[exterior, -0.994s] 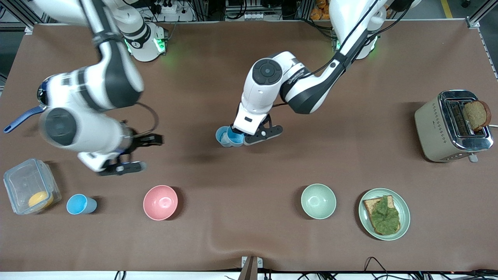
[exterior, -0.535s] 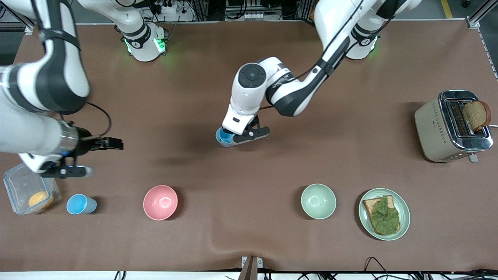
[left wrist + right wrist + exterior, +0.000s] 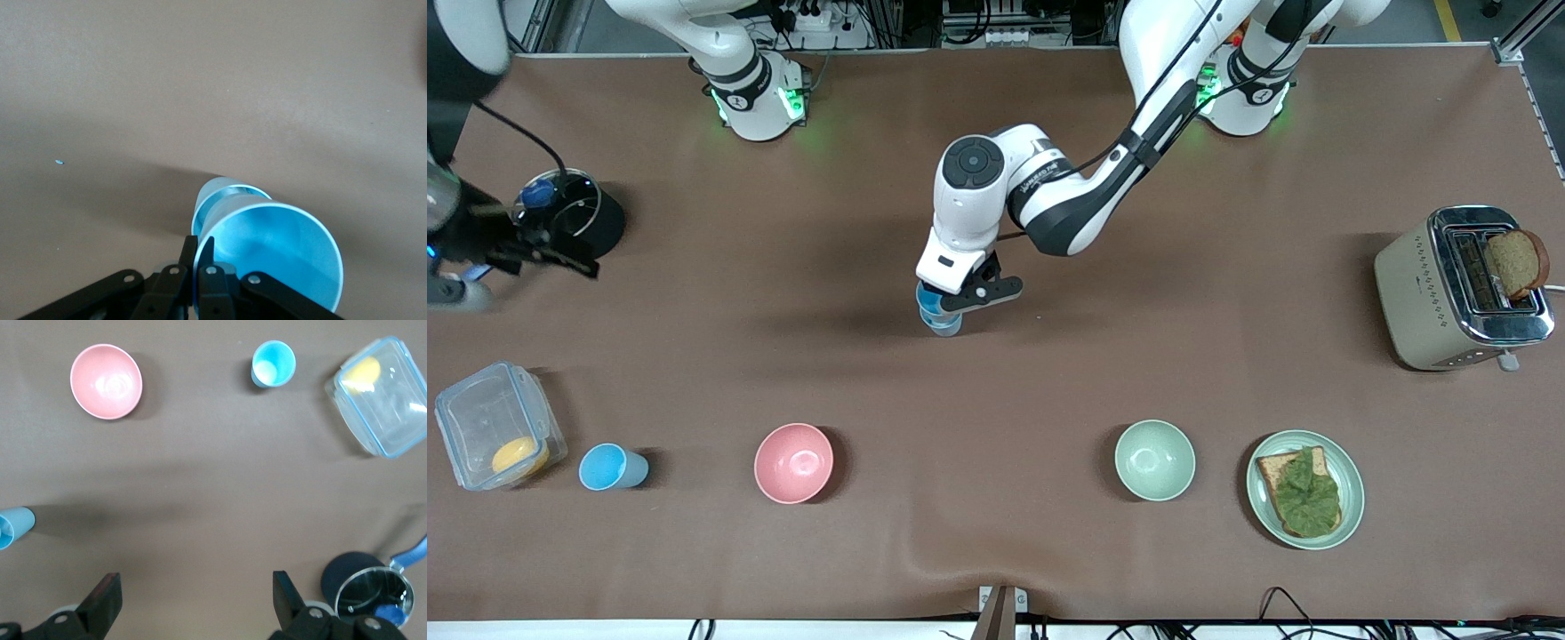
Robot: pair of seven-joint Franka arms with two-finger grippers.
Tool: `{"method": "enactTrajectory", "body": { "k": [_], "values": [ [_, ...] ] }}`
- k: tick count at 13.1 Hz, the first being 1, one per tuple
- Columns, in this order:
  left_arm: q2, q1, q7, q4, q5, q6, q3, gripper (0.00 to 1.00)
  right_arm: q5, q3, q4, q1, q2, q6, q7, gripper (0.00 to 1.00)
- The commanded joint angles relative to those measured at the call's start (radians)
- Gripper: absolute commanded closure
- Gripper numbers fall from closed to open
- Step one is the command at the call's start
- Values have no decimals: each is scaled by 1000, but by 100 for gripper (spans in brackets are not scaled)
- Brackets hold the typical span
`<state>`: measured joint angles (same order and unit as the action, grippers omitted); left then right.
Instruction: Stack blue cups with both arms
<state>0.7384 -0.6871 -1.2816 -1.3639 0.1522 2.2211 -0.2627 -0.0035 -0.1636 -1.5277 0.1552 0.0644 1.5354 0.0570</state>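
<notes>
Left claw [image 3: 967, 298] pinched the rim of one blue cup [image 3: 280, 250], holding it over the second cup [image 3: 217, 200] mid-table, lined up for nesting. Right claw [image 3: 193, 600] hung spread wide, empty, near the pot [image 3: 569, 213]. Third cup [image 3: 609, 468] sat beside the container [image 3: 494, 427].

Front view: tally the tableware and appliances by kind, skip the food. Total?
Blue cups: 3 (loose cup, held cup in left gripper, table cup under it)
Bowls: 2 (pink bowl, green bowl)
Plate: 1
Toaster: 1
Container: 1
Pot: 1, open right gripper by it
Total: 9
</notes>
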Motion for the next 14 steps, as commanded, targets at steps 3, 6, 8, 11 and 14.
{"method": "enactTrajectory", "body": {
  "k": [3,6,8,11,14],
  "values": [
    [27,-38,-28,26,17,34,34,54,36,18,-77,-49,-75,-1,10,0],
    [16,-32,-42,25,18,34,34,0,39,18,-74,-52,-80,6,-3,0],
    [-32,-20,-42,22,20,19,48,0,20,18,-66,-43,-77,11,-26,0],
    [-164,56,-22,9,24,-110,99,0,23,18,-63,-40,-75,17,-14,0],
    [-267,148,23,5,24,-205,99,0,25,22,-37,-34,-67,18,-14,0]
  ]
}}
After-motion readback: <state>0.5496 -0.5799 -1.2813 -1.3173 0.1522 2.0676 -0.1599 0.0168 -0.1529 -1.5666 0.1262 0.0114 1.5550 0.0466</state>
